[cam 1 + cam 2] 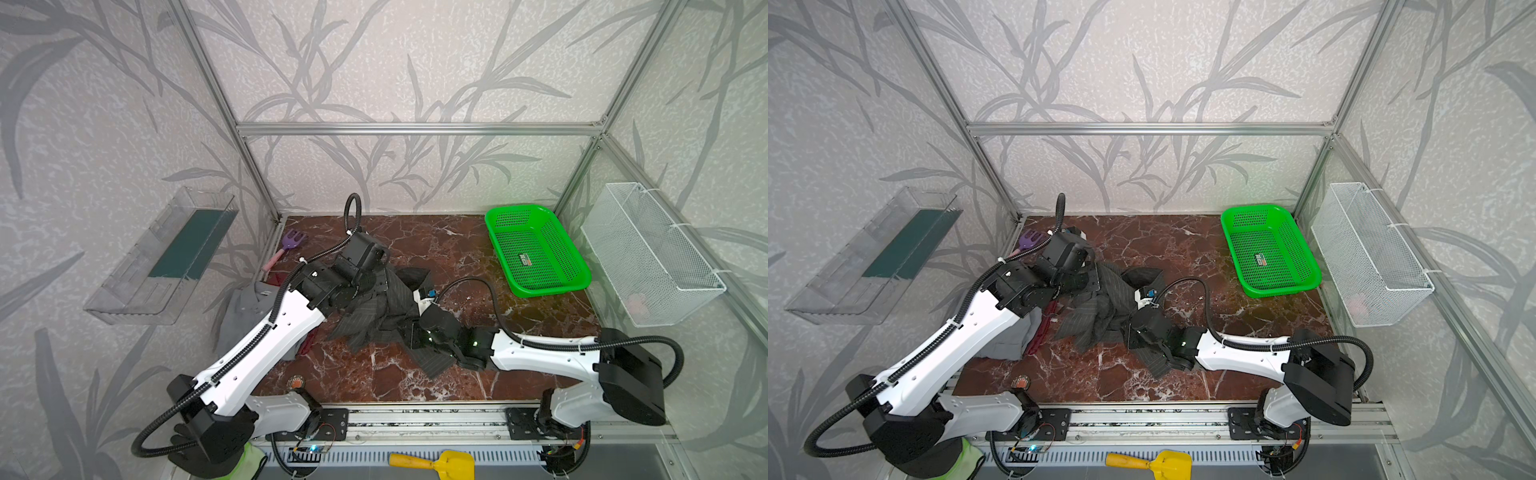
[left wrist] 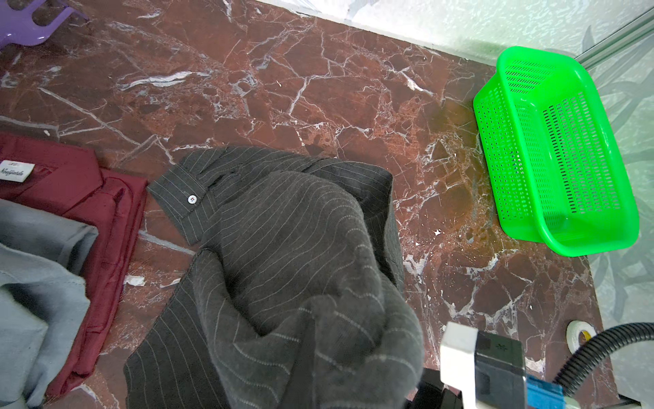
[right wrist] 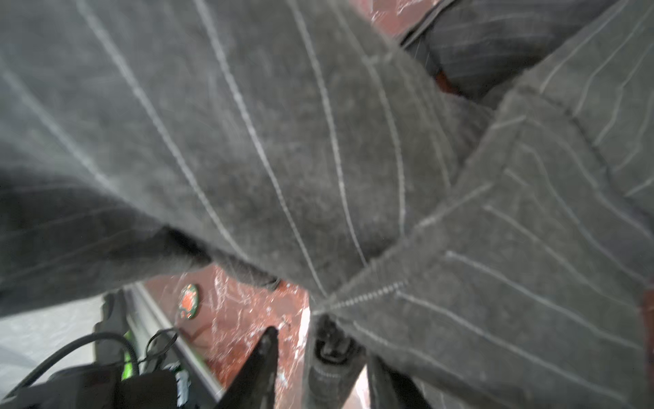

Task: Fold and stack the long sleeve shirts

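The dark charcoal pinstriped shirt lies crumpled mid-table. My left gripper is shut on its far part and holds a bunch of cloth raised; in the left wrist view the shirt hides the fingers. My right gripper is low at the near right side of the shirt, fingers apart around a roll of cloth, with marble showing beside one finger. The grey shirt lies on the dark red shirt at the left.
A green basket stands at the back right, with a white wire basket on the right wall. A clear bin hangs on the left wall. A purple toy rake lies back left, a small round disc near the front edge.
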